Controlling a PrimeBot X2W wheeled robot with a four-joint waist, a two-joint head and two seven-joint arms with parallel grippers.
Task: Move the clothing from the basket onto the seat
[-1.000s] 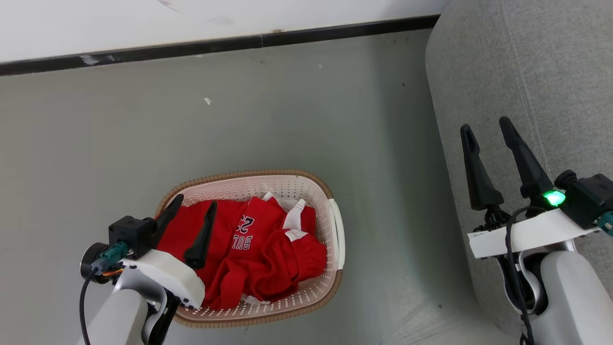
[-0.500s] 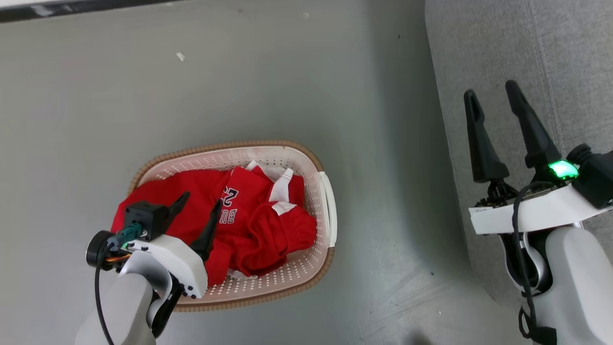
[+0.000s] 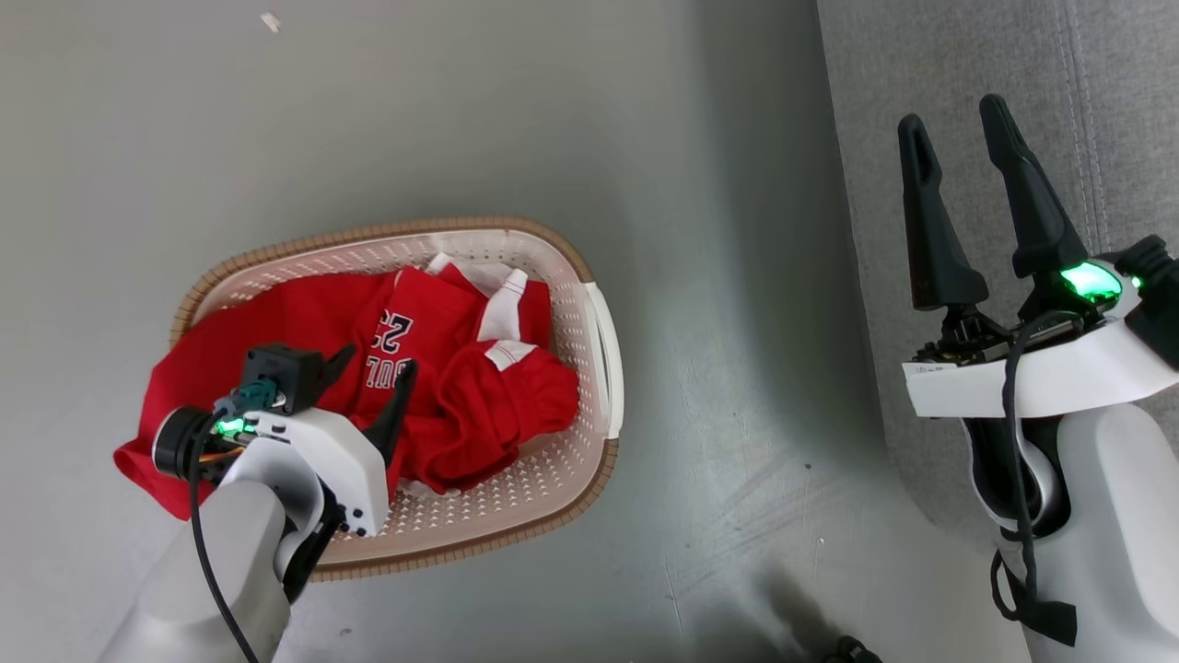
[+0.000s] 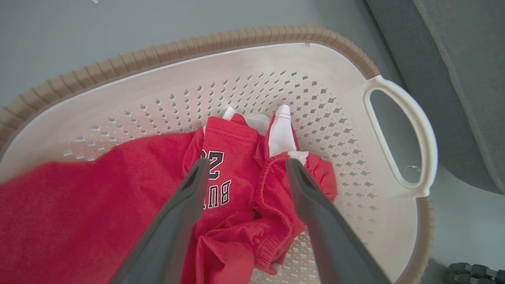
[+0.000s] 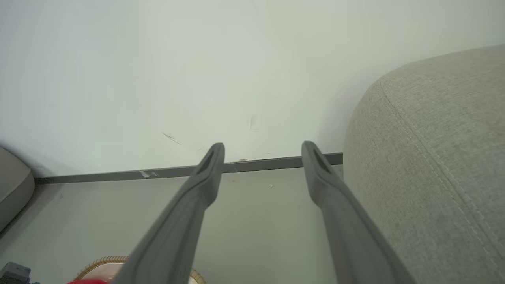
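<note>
Robot's left hand (image 3: 378, 359): dark fingers spread wide, nothing gripped, poised over the lettered fold; contact with cloth not discernible. Bright red soft sportswear (image 3: 516, 405) with white trim: all in the cream perforated plastic basket (image 3: 387, 228) with brown rim, one part spilling over its left side. Robot's right hand (image 3: 952, 110): fingers apart, empty, right of basket, over large grey upholstered sofa seat (image 3: 884, 74). Transfer judged unstarted; grasp, lift and carry remain.

Red clothing (image 3: 433, 368) lies crumpled in the cream basket (image 3: 603, 341), one end draped over its rim, beside the grey seat (image 3: 1096, 110).
</note>
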